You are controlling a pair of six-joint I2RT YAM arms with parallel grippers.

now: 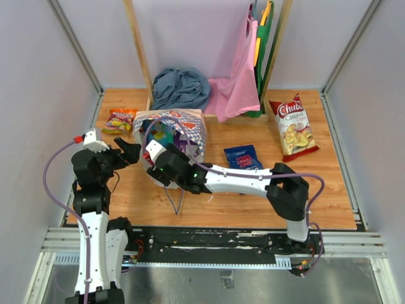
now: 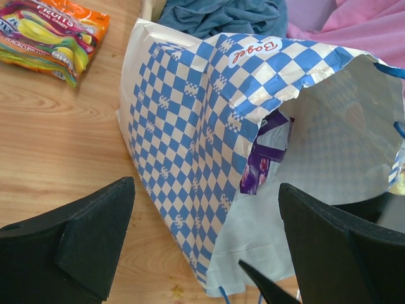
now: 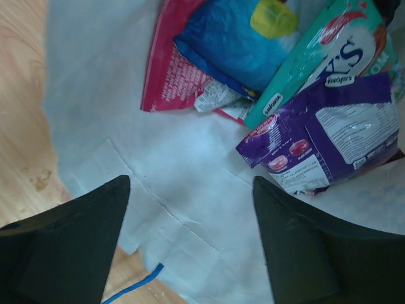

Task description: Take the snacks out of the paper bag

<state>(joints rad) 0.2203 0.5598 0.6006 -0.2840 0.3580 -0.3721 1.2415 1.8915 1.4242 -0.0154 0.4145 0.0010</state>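
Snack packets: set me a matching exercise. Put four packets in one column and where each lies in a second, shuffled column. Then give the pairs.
Things:
1. Chuds chip bag
2. dark blue packet
3. orange candy packet
4. purple packet

Places:
A. inside the paper bag
B. on the table, left of the paper bag
C. on the table, just right of the paper bag
D. on the table, farthest right

Pairs: 1-D, 2-C, 3-B, 4-A
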